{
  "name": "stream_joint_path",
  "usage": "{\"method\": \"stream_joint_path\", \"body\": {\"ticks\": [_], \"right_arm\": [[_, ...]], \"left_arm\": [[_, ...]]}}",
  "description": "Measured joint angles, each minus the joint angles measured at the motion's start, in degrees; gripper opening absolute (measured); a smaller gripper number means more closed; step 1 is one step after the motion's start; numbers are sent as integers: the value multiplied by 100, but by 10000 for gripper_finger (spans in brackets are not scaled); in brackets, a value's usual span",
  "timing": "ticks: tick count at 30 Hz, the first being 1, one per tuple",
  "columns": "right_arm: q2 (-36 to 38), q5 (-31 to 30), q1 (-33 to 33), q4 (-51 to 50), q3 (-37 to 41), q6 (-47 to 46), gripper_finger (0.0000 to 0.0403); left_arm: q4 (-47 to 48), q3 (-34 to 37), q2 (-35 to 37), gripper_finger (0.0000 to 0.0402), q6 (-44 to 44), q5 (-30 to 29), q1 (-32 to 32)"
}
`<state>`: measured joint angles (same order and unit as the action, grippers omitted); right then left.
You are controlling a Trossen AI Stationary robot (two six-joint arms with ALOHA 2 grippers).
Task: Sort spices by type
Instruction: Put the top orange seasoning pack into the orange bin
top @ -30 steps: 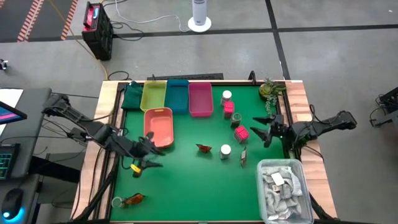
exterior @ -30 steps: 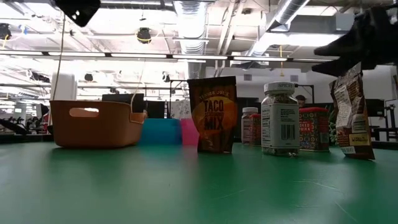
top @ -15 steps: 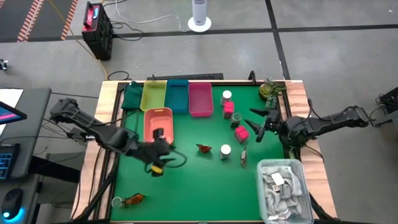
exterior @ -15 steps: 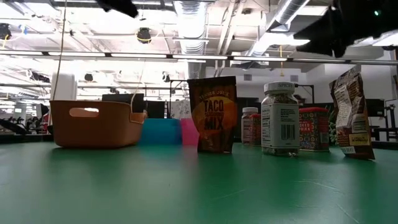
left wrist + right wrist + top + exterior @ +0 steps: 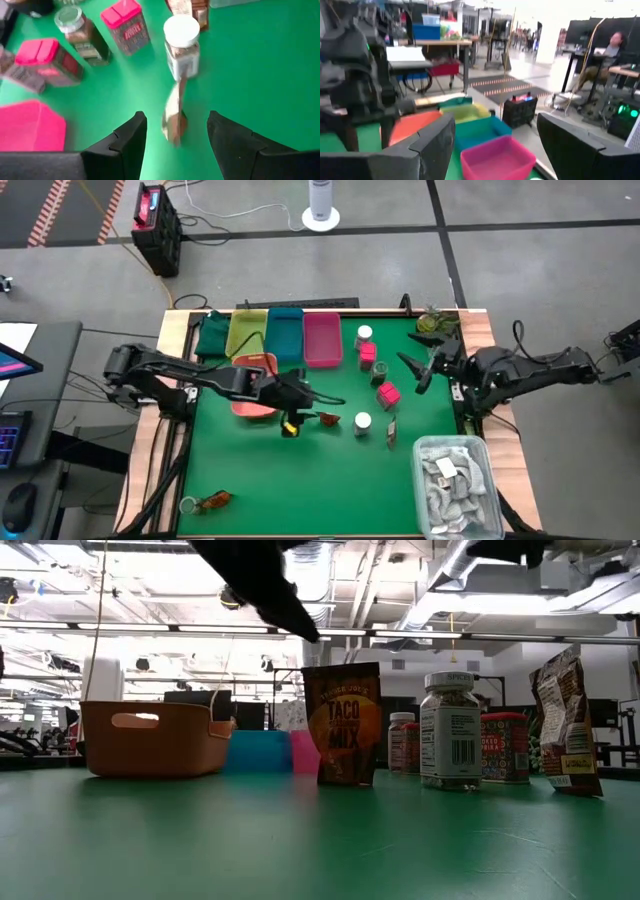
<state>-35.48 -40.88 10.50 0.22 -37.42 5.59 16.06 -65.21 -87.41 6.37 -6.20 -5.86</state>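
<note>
My left gripper (image 5: 310,404) is open over the table's middle, just left of a red-brown sachet (image 5: 328,418). That sachet (image 5: 174,118) stands on its lower edge ahead of the open fingers, untouched. Beyond it stand a white-capped jar (image 5: 182,44), pink boxy packs (image 5: 127,24) and a dark jar (image 5: 76,27). The low view shows the sachet (image 5: 343,725) upright, the jar (image 5: 450,730) and a second sachet (image 5: 562,725). My right gripper (image 5: 420,368) hangs open above the table's right side, near a pink pack (image 5: 388,394). A greenish thing (image 5: 432,324) sits at the far right corner.
Yellow (image 5: 247,332), teal (image 5: 286,332) and pink (image 5: 322,338) trays line the far edge, with an orange tray (image 5: 253,380) under my left arm. A grey bin of rags (image 5: 452,475) fills the near right corner. Another sachet (image 5: 214,501) lies near left.
My left gripper has swept from the table's near left toward the right, past the orange tray, up to the middle sachet. My right gripper has risen and drifted toward the far edge, leaving the low view. No spice has moved.
</note>
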Motion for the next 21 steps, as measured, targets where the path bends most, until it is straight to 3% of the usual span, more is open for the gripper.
{"method": "stream_joint_path", "body": {"ticks": [10, 21], "right_arm": [[-214, -5, -22, 84, 32, 46, 305], [-330, -7, -1, 86, 29, 3, 305]], "left_arm": [[-889, 0, -657, 234, 318, 318, 15], [-1756, 0, -1326, 226, 472, 292, 106]]}}
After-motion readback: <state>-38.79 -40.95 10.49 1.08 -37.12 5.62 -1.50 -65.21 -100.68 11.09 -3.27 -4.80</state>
